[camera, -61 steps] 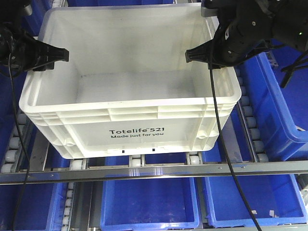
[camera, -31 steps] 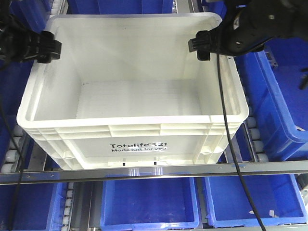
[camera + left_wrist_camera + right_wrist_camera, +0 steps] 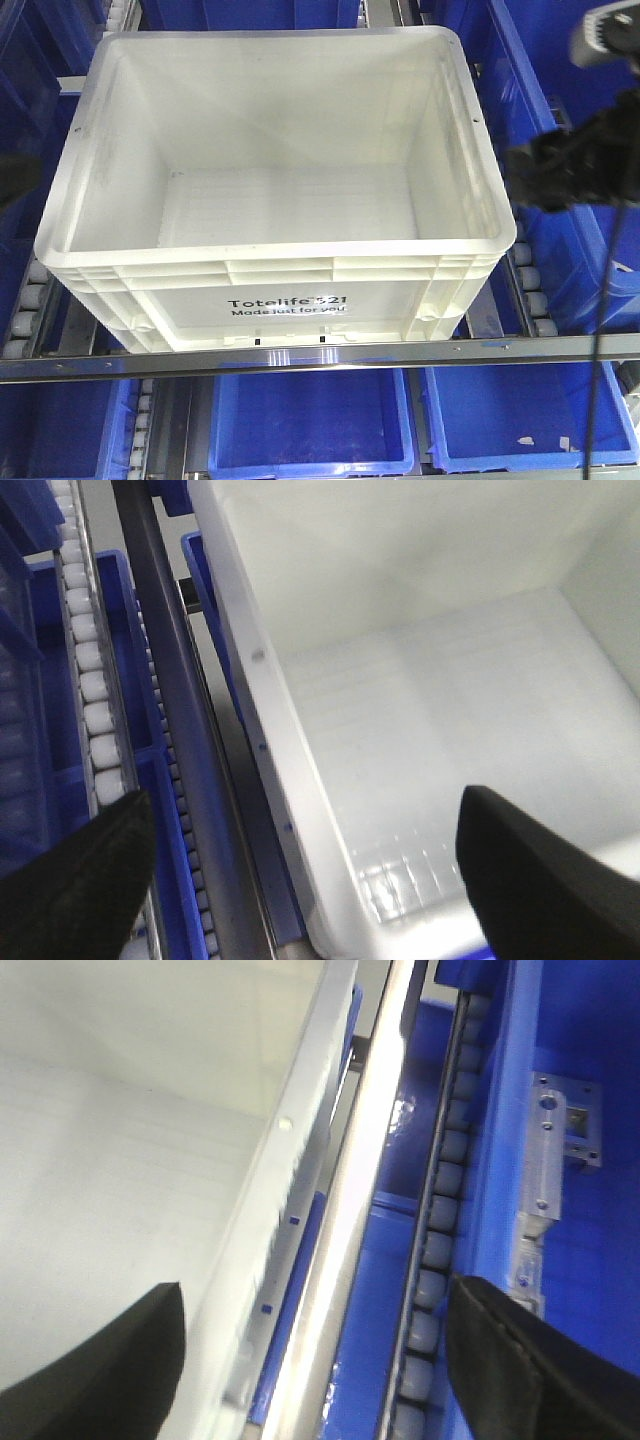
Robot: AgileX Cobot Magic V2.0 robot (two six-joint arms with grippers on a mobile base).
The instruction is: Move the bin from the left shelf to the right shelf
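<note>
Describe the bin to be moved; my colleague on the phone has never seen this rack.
On the roller shelf, surrounded by blue bins, sits one large open bin. It alone is white, with "Totelife 521" printed in black on its front.

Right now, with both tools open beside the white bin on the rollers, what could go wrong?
1. The white bin rests free on the roller track; neither tool holds it, so a nudge might roll it.
2. In the wrist views the fingers of the left tool and the right tool straddle the bin's side walls; a sideways move could hit a rim.
3. The right arm's cable hangs over a blue bin and may snag.
</note>
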